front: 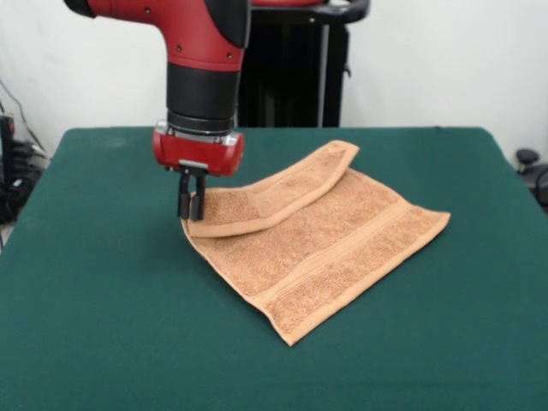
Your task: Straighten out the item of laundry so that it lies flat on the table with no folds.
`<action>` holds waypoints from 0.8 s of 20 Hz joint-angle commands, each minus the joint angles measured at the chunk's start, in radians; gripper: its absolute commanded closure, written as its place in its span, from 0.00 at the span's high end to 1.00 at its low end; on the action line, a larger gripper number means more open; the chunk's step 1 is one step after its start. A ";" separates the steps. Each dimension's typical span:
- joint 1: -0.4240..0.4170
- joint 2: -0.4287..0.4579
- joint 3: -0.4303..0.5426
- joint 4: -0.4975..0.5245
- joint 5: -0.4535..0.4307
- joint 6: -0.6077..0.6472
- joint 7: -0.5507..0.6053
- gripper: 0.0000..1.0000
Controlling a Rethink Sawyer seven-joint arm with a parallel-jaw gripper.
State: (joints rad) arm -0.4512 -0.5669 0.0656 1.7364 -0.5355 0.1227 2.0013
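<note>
Gripper [191, 208] is closed on the folded towel [330, 248] corner; the flap should be drawn outward, low over the table [103, 325].

White wall [428, 60] seen behind, black upright stand [295, 77] set against it, dark cables [17, 163] bundled at the left edge, black caster-like object [529, 163] glimpsed at the right edge.
</note>
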 commanded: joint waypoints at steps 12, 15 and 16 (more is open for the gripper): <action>-0.023 0.133 0.000 0.162 -0.197 -0.149 0.043 0.00; -0.026 0.140 -0.006 0.157 -0.212 -0.155 0.043 0.00; -0.030 0.140 -0.003 0.157 -0.218 -0.153 0.041 0.00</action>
State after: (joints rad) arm -0.4875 -0.5125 0.0575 1.7722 -0.6849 -0.0242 2.0013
